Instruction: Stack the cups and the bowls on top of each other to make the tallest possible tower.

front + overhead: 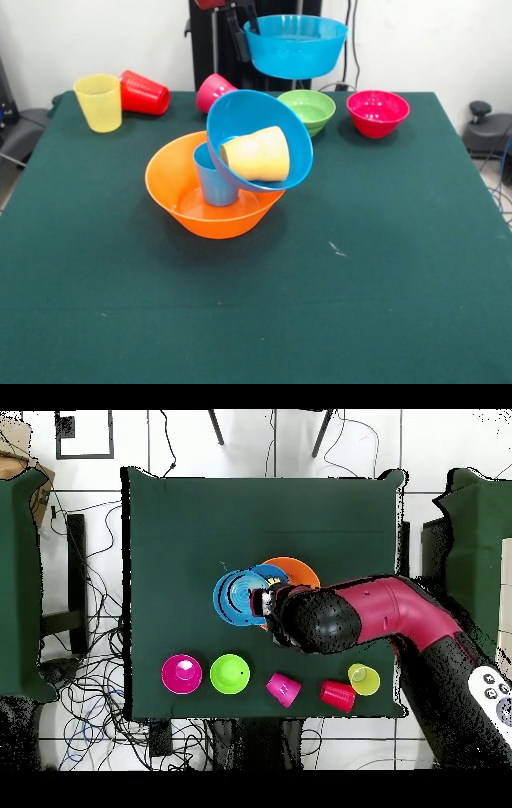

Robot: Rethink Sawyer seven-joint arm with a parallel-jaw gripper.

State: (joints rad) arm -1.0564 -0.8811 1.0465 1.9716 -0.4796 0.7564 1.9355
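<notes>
Nearest the camera, mid-table (384, 304), sits the large orange bowl (172, 192), upright, w/ the light blue cup (214, 182) standing in it. Large blue bowl (240, 112) is tipped on its side against that cup, mouth toward the camera, resting on the orange bowl's rim; pale yellow cup (258, 154) lies sideways inside it. Behind, along the far edge: yellow cup (98, 102) upright, red cup (146, 93) and pink cup (213, 90) on their sides, green bowl (309, 109), magenta bowl (378, 111). Above those, the gripper (242, 32) is clamped on the rim of the other blue bowl (298, 46), held clear of the table.
</notes>
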